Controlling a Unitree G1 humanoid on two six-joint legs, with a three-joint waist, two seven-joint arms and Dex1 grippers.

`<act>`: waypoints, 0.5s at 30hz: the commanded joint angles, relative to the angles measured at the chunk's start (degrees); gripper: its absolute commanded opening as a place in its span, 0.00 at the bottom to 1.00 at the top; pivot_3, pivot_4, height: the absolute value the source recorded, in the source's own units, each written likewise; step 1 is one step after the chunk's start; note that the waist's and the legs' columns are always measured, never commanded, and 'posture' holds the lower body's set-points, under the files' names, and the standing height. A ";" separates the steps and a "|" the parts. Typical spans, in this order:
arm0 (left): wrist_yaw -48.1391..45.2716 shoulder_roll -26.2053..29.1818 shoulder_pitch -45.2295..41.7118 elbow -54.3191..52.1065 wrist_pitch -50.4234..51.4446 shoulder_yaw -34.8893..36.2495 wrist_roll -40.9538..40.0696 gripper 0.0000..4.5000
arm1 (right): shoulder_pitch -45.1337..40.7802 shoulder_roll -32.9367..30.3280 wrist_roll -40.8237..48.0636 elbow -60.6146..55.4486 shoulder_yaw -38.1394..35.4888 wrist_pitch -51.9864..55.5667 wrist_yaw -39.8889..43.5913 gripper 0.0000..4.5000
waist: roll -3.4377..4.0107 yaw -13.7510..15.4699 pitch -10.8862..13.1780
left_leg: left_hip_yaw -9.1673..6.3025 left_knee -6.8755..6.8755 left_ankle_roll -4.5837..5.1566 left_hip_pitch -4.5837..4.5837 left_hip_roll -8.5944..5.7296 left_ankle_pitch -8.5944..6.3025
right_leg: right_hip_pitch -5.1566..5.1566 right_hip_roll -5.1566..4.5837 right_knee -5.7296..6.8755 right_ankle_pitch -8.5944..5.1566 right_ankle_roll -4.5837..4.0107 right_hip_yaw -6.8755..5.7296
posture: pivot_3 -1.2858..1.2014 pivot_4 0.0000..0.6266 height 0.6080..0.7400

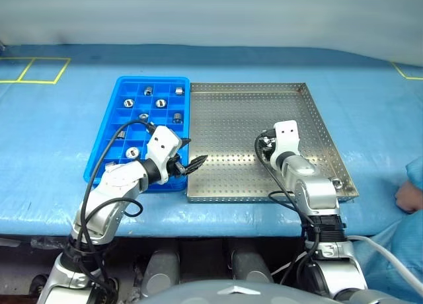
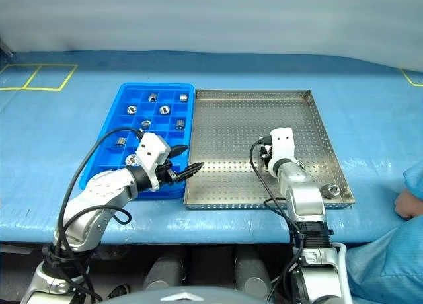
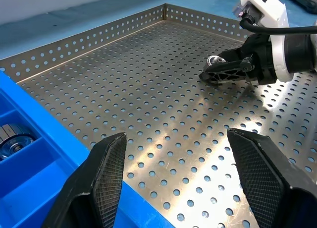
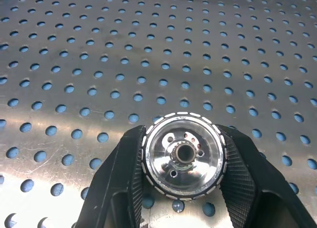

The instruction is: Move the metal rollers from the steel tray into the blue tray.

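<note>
Rollers: one clamped in your right gripper, one loose in the steel tray, the others in the blue tray

Your right gripper (image 4: 182,188) has its two black fingers (image 4: 126,183) pressed on either side of a shiny roller (image 4: 183,156), hollow centre facing the wrist camera, low over the perforated floor of the steel tray (image 1: 231,112); you cannot tell whether the roller touches the floor. Your left gripper (image 1: 192,164) has its jaws apart with nothing between them, over the seam where the blue tray (image 1: 106,142) meets the steel tray's left rim. You can see several rollers (image 1: 160,103) sitting in separate compartments of the blue tray. One loose roller (image 2: 332,191) lies in the steel tray's near right corner, just beside the rim. A person's hand (image 1: 410,198) rests on the blue table cover (image 1: 46,152) at far right
</note>
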 commanded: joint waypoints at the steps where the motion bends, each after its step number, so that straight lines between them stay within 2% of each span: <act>1: 0.28 1.33 0.60 -1.84 -0.13 2.93 -0.51 0.79 | -3.68 1.03 0.94 -6.51 2.63 -0.98 2.10 0.38 | 0.01 -0.24 0.01 | 0.00 -0.01 0.00 0.00 0.00 0.00 | -0.01 0.00 0.00 0.00 0.00 0.00 | 0.55 0.24 1.00; 5: 1.50 4.48 2.69 -4.42 1.05 7.89 -0.30 0.79 | -8.00 3.67 3.48 -11.34 10.66 0.89 8.84 0.38 | 0.04 -1.41 0.03 | 0.02 -0.15 0.00 0.07 0.08 0.01 | -0.08 0.07 0.06 -0.02 -0.04 0.01 | 0.55 0.24 1.00; 8: 5.27 4.75 3.49 -5.72 1.10 12.76 0.77 0.79 | -11.02 5.67 4.19 -11.22 15.44 1.17 12.28 0.38 | 0.04 -1.14 0.03 | -0.09 -0.38 0.00 0.14 0.17 0.01 | -0.08 0.17 0.07 -0.10 -0.17 -0.09 | 0.57 0.24 1.00; 12: 11.59 3.37 4.37 -7.82 3.04 19.17 1.23 0.79 | -15.40 8.49 3.97 -4.99 19.82 -4.19 16.91 0.38 | 0.04 0.48 0.03 | -0.20 -0.51 -0.01 0.10 0.18 0.01 | -0.10 0.17 0.03 -0.12 -0.21 -0.23 | 0.59 0.24 1.00; 15: 15.29 3.45 5.92 -9.56 6.51 21.48 2.45 0.79 | -18.27 9.97 3.67 2.48 21.37 -8.78 20.34 0.38 | 0.03 1.58 0.03 | -0.20 -0.52 -0.03 0.09 0.16 0.00 | -0.08 0.13 -0.03 -0.05 -0.08 -0.25 | 0.61 0.24 1.00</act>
